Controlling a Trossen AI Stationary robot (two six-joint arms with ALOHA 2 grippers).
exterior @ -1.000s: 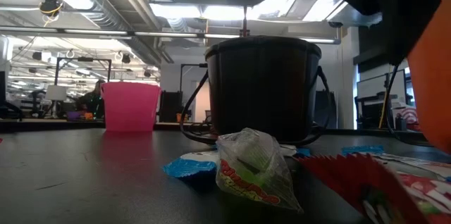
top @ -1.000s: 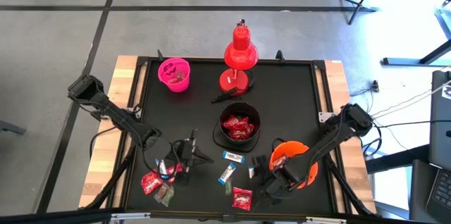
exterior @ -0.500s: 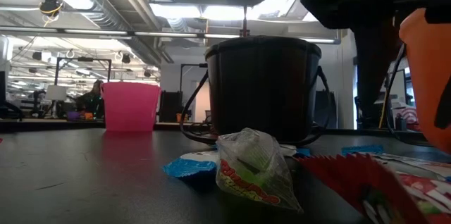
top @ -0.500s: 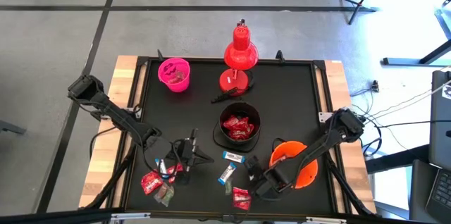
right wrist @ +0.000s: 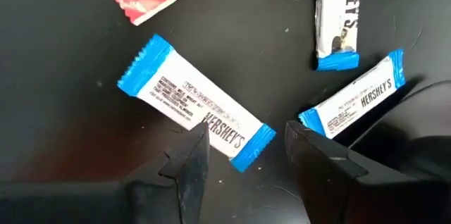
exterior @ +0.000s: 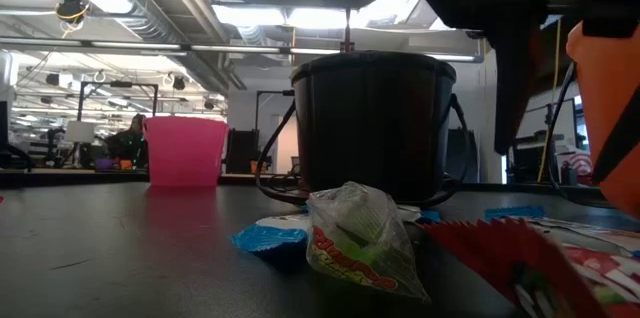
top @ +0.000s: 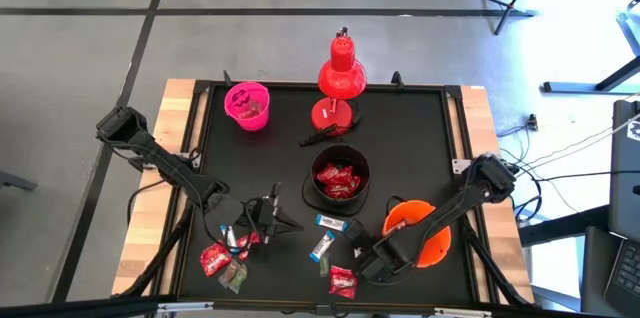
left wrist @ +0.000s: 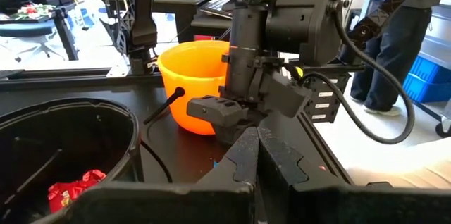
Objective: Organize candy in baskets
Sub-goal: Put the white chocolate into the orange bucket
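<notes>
Several wrapped candy pieces lie on the black table. Three white-and-blue ones sit near my right gripper [top: 366,250], among them one [right wrist: 197,115] whose near end lies below and between its open fingers, which do not visibly touch it. A red piece [top: 343,281] lies nearer the table's front edge. More red and grey-green candy [top: 222,263] lies at the near left. The black basket [top: 340,183] holds red candy. The orange basket [top: 418,230] stands beside my right arm, and the pink basket [top: 248,105] is far left. My left gripper [top: 285,223] hangs shut and empty above the table.
A red desk lamp [top: 340,78] stands at the far middle, behind the black basket. In the left wrist view a person [left wrist: 394,41] stands beyond the table. Bare black table lies between the pink basket and the left arm.
My right gripper has moved from beside the orange basket toward the table's left and down, rolling about its own axis as it went. It now stands over the white-and-blue candy, fingers still open. Nothing on the table has shifted.
</notes>
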